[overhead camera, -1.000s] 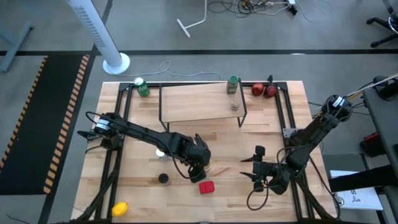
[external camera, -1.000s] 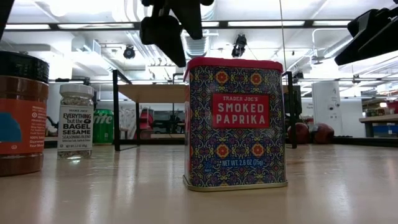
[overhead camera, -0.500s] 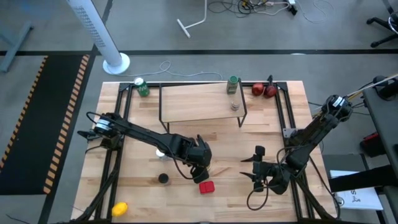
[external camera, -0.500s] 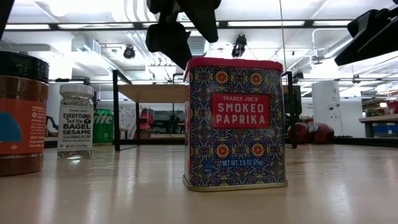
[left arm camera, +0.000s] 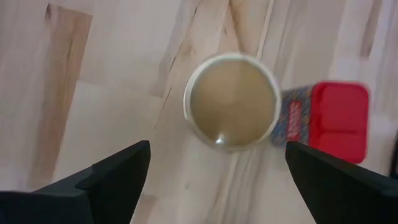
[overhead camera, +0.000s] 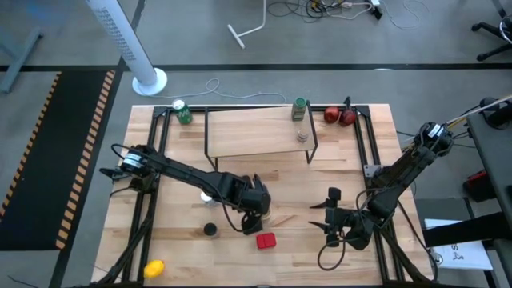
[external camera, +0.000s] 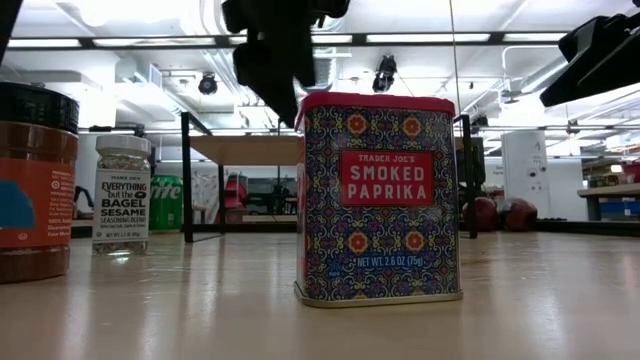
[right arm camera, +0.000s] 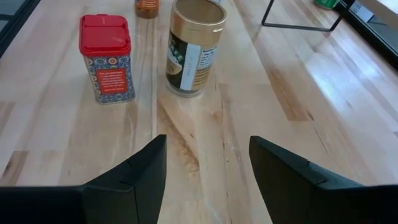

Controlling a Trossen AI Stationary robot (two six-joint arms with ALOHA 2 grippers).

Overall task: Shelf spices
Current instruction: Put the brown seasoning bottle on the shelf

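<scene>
The tan round-lidded tub [left arm camera: 231,102] stands upright on the table, with the red square tin [overhead camera: 266,240] just beyond it toward the near edge. My left gripper [left arm camera: 217,168] hangs open above the tub, pointing down, touching nothing. My right gripper [right arm camera: 208,174] waits open at the near right, facing the tub [right arm camera: 191,50] and the tin [right arm camera: 107,59]. The dark-capped brown jar [overhead camera: 210,230] and the white-capped jar [external camera: 123,195] stand left of the tin. The green-capped jar [overhead camera: 299,108] and the small clear jar [overhead camera: 302,136] stand on the shelf [overhead camera: 256,132], at its right end.
A green can [overhead camera: 182,112] stands at the far left corner and two red fruits [overhead camera: 340,116] at the far right. A yellow object [overhead camera: 154,268] lies at the near left edge. Black side rails [overhead camera: 372,152] run along both table sides.
My left gripper has drawn back a little toward the table's far edge above the tan tub, still open. The jars, the tub and the tin have stayed where they were.
</scene>
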